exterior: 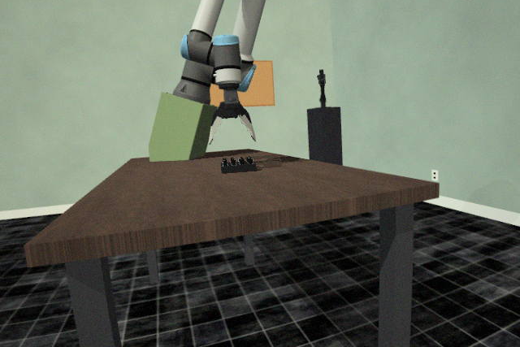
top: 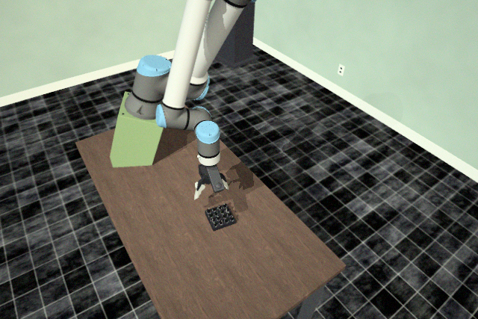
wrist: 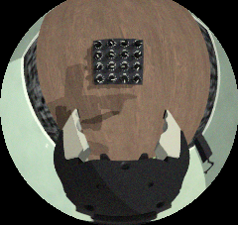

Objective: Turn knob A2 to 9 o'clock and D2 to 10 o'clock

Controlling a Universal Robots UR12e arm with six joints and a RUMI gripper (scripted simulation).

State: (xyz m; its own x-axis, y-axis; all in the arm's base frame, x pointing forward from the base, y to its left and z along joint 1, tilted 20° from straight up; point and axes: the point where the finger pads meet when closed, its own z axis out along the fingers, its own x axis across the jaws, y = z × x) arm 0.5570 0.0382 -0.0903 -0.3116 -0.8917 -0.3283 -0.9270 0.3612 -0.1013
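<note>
The knob box (top: 220,217) (exterior: 238,165) (wrist: 118,61) is a small black square block with a grid of several dark knobs. It lies flat on the brown wooden table (top: 177,246) (exterior: 210,204) (wrist: 164,32) near its middle. The knob pointers are too small to read. My gripper (top: 210,190) (exterior: 231,135) (wrist: 121,131) is open and empty. It hangs above the table, a little behind the box on the robot-base side, and does not touch it. In the wrist view the box lies ahead of the fingertips.
A green block (top: 135,141) (exterior: 178,128) at the table's far end carries the arm's base. A dark pedestal (exterior: 324,133) with a small figure stands on the floor behind the table. The floor is black tile.
</note>
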